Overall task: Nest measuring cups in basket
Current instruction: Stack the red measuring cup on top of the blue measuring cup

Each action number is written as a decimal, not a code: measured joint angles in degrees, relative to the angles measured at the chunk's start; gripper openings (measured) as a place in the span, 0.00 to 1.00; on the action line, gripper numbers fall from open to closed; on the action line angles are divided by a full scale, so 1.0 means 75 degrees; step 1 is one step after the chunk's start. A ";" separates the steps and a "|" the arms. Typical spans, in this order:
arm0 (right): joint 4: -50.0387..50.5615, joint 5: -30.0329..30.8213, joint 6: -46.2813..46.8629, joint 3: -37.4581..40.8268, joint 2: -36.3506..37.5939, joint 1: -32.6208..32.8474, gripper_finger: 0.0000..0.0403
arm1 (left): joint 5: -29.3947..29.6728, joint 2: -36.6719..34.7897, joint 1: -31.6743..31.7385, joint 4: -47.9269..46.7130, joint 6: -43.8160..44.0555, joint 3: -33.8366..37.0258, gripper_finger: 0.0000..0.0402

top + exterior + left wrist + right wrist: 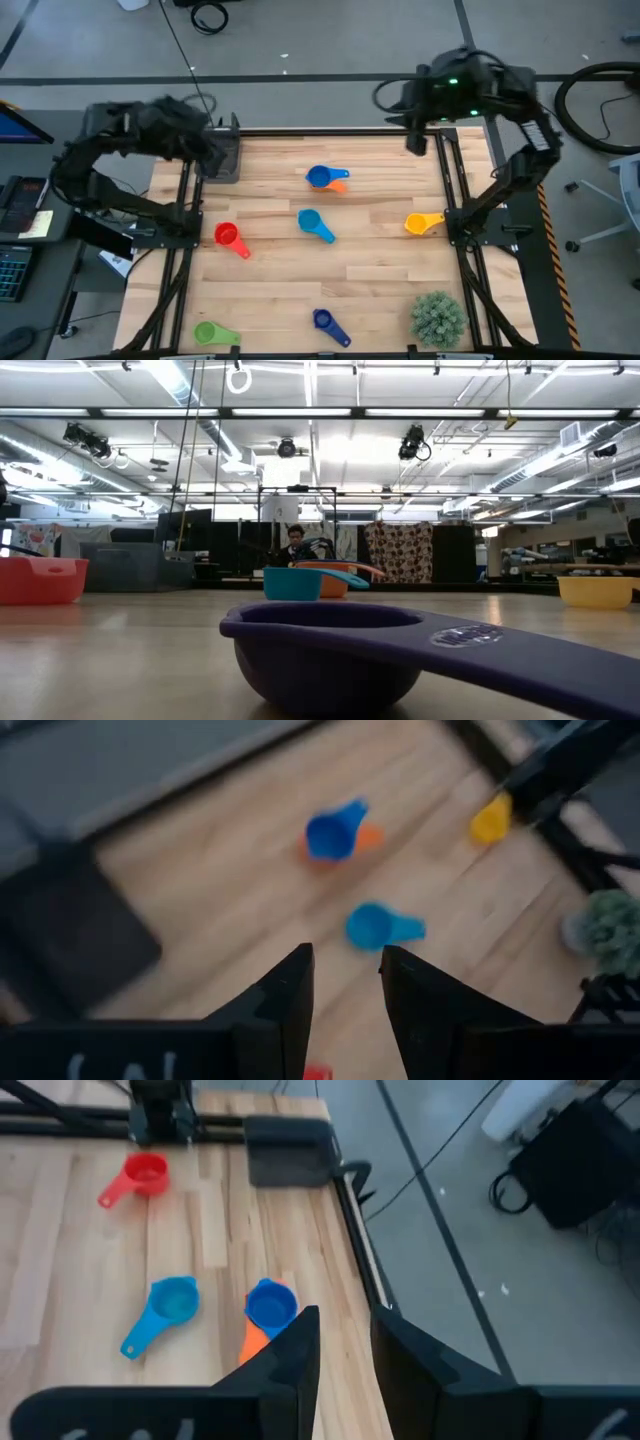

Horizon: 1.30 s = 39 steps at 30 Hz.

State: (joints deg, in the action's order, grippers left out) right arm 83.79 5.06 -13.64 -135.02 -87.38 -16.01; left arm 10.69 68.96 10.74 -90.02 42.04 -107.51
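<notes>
With both end effectors, left (342,982) and right (343,1342), narrowly parted and empty, you'd best pinch the stiff, light, slippery-looking blue cup (320,177) at twelve o'clock by its handle.

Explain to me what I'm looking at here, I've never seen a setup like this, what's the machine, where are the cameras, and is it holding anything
This is a robot with two dark arms at a wooden table. One picture looks down from above, one looks level across the tabletop, and two come from cameras on the arms' wrists.

From above, the left gripper is over the far left corner by the dark basket; the right gripper is over the far right edge. Both have a gap between the fingers with nothing in it.

Small measuring cups lie scattered: a blue cup on an orange cup, a light blue cup, red cup, yellow cup, green cup and dark blue cup. A spiky plant ball sits at the near right corner.
</notes>
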 joint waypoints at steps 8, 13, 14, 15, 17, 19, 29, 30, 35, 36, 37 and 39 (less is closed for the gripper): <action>0.0000 0.0000 -0.0007 0.0000 0.0581 0.0000 0.24 | -0.0116 -0.0821 -0.1185 -0.0007 0.3927 0.2845 0.31; -0.0003 0.0000 -0.0007 0.0000 0.0746 0.0000 0.24 | -0.0119 -0.0794 -0.1860 0.0053 0.5180 0.4144 0.31; -0.0003 0.0000 -0.0008 0.0000 0.0765 0.0000 0.24 | -0.0121 -0.0772 -0.1976 0.0163 0.5432 0.4381 0.31; -0.0003 0.0000 -0.0010 0.0000 0.0771 0.0000 0.24 | -0.0121 -0.0740 -0.2087 0.0294 0.5690 0.4623 0.31; -0.0003 0.0000 -0.0007 0.0002 0.0782 0.0000 0.24 | -0.0121 -0.0725 -0.2305 0.0599 0.6295 0.5053 0.31; -0.0006 0.0000 -0.0007 0.0003 0.0790 0.0000 0.24 | -0.0120 -0.0746 -0.2503 0.1038 0.7065 0.5467 0.31; -0.0134 0.0000 0.0046 0.0003 0.0794 0.0000 0.24 | -0.0049 -0.0520 -0.3159 0.3218 0.8590 0.7453 0.31; -0.0165 0.0000 0.0046 0.0003 0.0794 0.0001 0.24 | -0.0053 -0.0509 -0.3206 0.3395 0.8705 0.7602 0.31; -0.0245 0.0000 0.0049 0.0003 0.0791 0.0000 0.24 | -0.0038 -0.0301 -0.3334 0.4021 0.8959 0.8095 0.31; -0.0247 0.0000 0.0049 0.0003 0.0791 0.0000 0.24 | -0.0022 -0.0203 -0.3357 0.4009 0.8999 0.8122 0.31; -0.0249 0.0000 0.0049 0.0003 0.0791 0.0000 0.24 | -0.0022 -0.0124 -0.3369 0.4061 0.9063 0.8129 0.31; -0.0245 -0.0003 0.0042 0.0003 0.0791 0.0002 0.24 | -0.0037 0.0026 -0.3447 0.3998 0.9037 0.8160 0.31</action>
State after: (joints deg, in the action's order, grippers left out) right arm 81.95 5.04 -13.33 -135.00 -81.45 -16.00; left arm 10.41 69.15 -15.11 -60.04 109.82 -46.32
